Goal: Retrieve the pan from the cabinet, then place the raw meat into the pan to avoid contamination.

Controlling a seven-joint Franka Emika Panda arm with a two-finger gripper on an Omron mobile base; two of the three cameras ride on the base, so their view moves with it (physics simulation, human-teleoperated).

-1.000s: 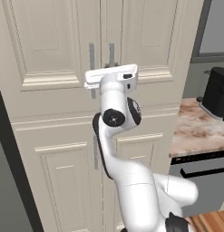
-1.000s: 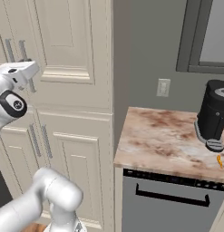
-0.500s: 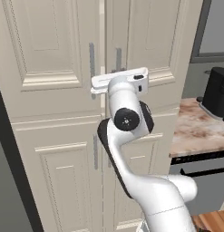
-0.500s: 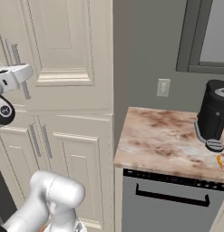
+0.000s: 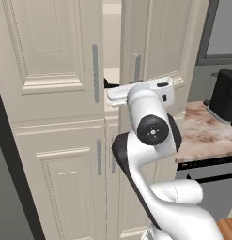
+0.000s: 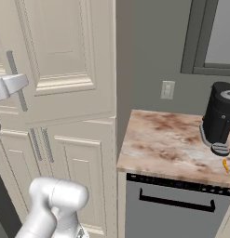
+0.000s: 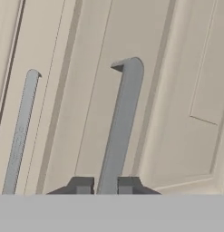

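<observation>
Swinging outward since a second ago, the upper right cabinet point(image 5: 150, 42) door is opening a gap. End effector point(image 7: 106, 185) is clenching its handle point(image 7: 123, 122). Meat point(image 6: 225, 165) is lying at the counter's point(image 6: 167, 144) right edge.

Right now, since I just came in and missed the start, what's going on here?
The white robot arm's end effector is closed on the grey vertical bar handle of the tall cream cabinet's upper right door. That door stands ajar, showing a gap beside the left door. The tiny orange-yellow raw meat lies on the marbled counter.
</observation>
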